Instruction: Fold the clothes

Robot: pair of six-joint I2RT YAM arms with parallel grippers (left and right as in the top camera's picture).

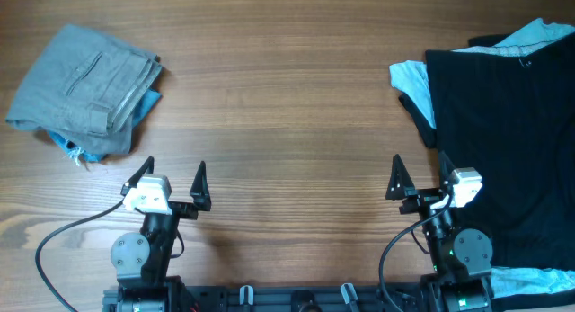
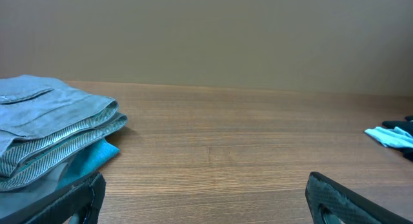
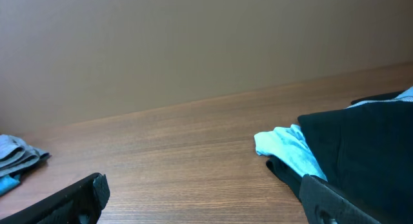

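A black cloth (image 1: pixel 503 141) lies spread at the right side of the table, over a light blue T-shirt (image 1: pixel 411 78) that sticks out at its left and top edges. Both also show in the right wrist view, the black cloth (image 3: pixel 361 153) and the blue T-shirt (image 3: pixel 287 146). Grey trousers (image 1: pixel 85 78) lie folded at the far left, on top of a bit of blue cloth (image 1: pixel 67 143); they show in the left wrist view (image 2: pixel 45 127). My left gripper (image 1: pixel 171 179) is open and empty near the front edge. My right gripper (image 1: pixel 420 177) is open and empty, its right finger next to the black cloth's edge.
The wooden table (image 1: pixel 287 96) runs between the two piles. The arm bases and cables (image 1: pixel 54 249) sit along the front edge. A plain wall stands behind the table in both wrist views.
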